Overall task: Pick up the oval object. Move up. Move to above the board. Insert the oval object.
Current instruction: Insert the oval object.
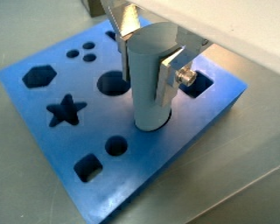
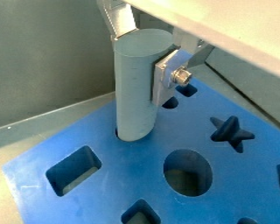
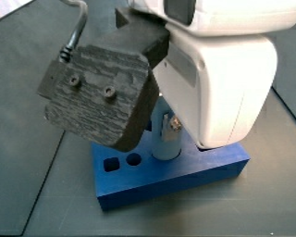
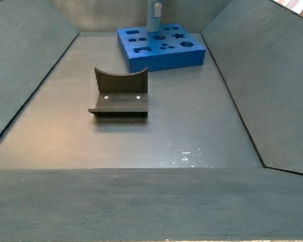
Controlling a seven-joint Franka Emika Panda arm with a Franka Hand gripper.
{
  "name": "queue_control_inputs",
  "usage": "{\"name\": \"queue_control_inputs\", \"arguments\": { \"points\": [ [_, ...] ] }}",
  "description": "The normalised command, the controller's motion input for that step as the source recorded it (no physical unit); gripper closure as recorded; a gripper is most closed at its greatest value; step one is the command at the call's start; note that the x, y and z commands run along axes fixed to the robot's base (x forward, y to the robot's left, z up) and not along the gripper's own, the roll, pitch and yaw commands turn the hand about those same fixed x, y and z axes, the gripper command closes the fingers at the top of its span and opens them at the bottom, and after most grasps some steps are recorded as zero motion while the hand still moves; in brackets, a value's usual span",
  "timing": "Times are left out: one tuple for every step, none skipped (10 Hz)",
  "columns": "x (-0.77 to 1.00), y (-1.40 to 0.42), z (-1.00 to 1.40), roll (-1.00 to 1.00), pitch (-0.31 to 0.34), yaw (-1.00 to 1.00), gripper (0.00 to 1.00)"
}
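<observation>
The oval object (image 1: 152,87), a tall pale blue peg, stands upright between my gripper's (image 1: 152,48) silver fingers (image 1: 174,70), which are shut on its upper part. Its foot sits in a hole of the blue board (image 1: 166,171), with a dark rim showing round it. Both wrist views show this; in a wrist view the peg (image 2: 140,87) meets the board (image 2: 108,188) near an edge. In a side view the peg (image 3: 166,141) stands on the board (image 3: 176,171) under the gripper (image 3: 166,120). In a side view the board (image 4: 167,59) lies far back, and the peg (image 4: 154,13) rises from it.
The board has star (image 1: 66,110), hexagon (image 1: 38,75), round (image 1: 112,84) and square (image 1: 88,168) holes. The dark fixture (image 4: 118,95) stands on the grey floor in front of the board. Sloping grey walls (image 4: 27,95) close in the work area.
</observation>
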Motion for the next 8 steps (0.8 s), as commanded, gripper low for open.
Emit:
{"name": "queue_control_inputs", "arguments": {
  "points": [
    [-0.11,0.07,-0.19,0.04,-0.021,0.00,1.00],
    [0.00,0.00,-0.15,0.00,-0.051,0.00,1.00],
    [0.00,0.00,-0.67,0.22,-0.177,0.05,1.00],
    [0.00,0.00,-0.65,0.27,-0.144,0.07,1.00],
    [0.00,0.00,-0.66,0.28,-0.141,0.07,1.00],
    [0.00,0.00,-0.70,0.27,-0.137,0.07,1.00],
    [0.00,-0.03,-0.73,0.25,-0.131,0.07,1.00],
    [0.00,-0.03,-0.80,0.22,-0.111,0.06,1.00]
  ]
}}
